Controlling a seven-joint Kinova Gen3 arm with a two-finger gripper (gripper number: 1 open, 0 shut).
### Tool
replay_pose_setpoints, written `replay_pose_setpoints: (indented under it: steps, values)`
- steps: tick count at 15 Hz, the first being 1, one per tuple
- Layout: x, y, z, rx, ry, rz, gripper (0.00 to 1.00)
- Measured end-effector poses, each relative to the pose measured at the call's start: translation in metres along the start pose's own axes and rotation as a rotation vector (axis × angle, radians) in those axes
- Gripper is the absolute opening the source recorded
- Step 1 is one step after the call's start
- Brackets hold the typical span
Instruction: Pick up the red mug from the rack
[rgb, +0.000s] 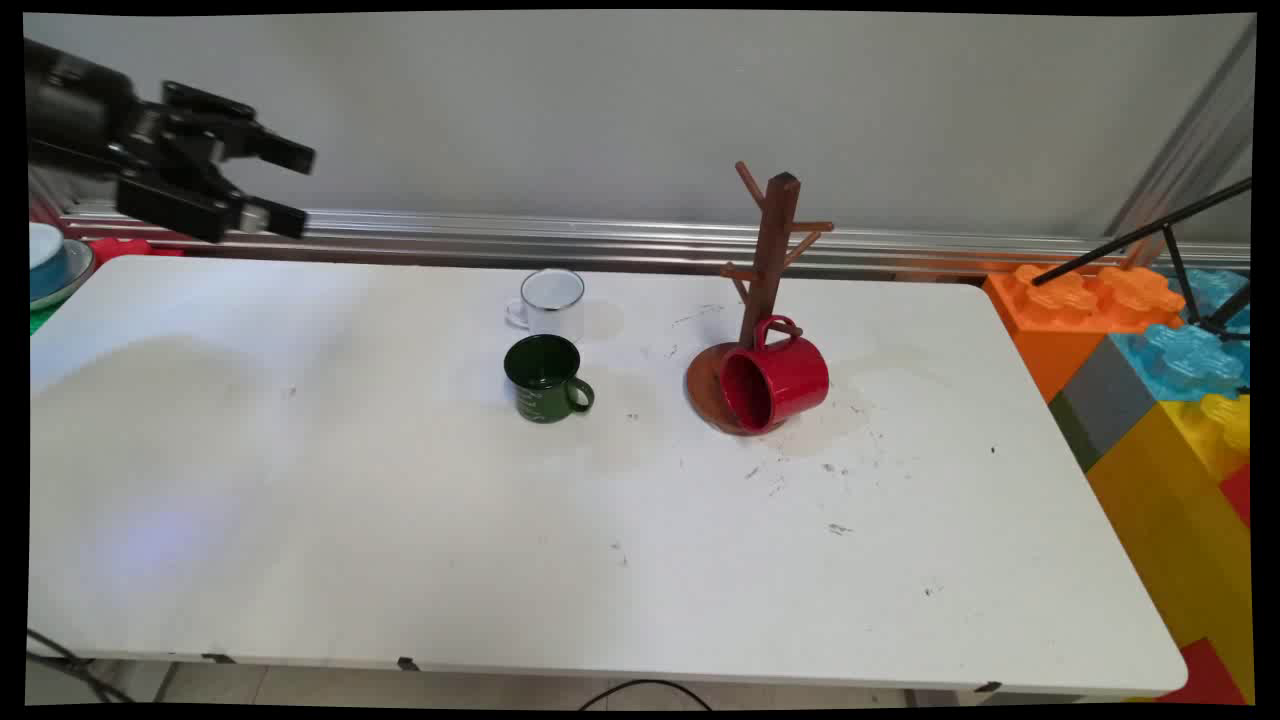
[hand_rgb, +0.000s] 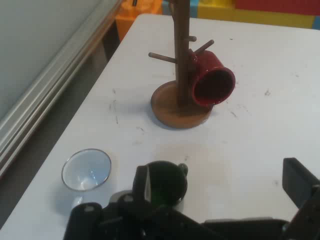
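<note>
White and scuffed with small dark marks, the bench (rgb: 300, 480) stands before a pale grey wall with a metal rail along its foot. At the far left, raised above the bench's back corner, the black two-finger hand (rgb: 285, 185) hangs in the air with its fingers spread apart and nothing between them; it touches no object. Under it, at the left edge, a blue and white dish (rgb: 45, 262) lies just beyond the bench. Near the middle stands a small white enamel mug (rgb: 550, 303) upright, and just in front of it a dark green enamel mug (rgb: 545, 378), also upright, its handle turned to the right. Further right is a brown wooden mug tree (rgb: 770, 260) on a round base. A glossy red ceramic mug (rgb: 775, 382) hangs by its handle from a low peg, tilted, its mouth facing the near left. Beyond the right edge are big orange, blue and yellow plastic building blocks (rgb: 1150, 340).
</note>
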Motion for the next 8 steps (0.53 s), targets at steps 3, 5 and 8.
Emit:
replay_pose_setpoints:
  steps: [3, 5, 8]
  values:
    - [0.018, 0.023, 0.030, 0.014, -0.021, -0.021, 1.00]
    - [0.029, 0.037, 0.052, 0.015, -0.037, -0.017, 1.00]
    - [0.045, 0.054, 0.083, 0.019, -0.051, -0.016, 1.00]
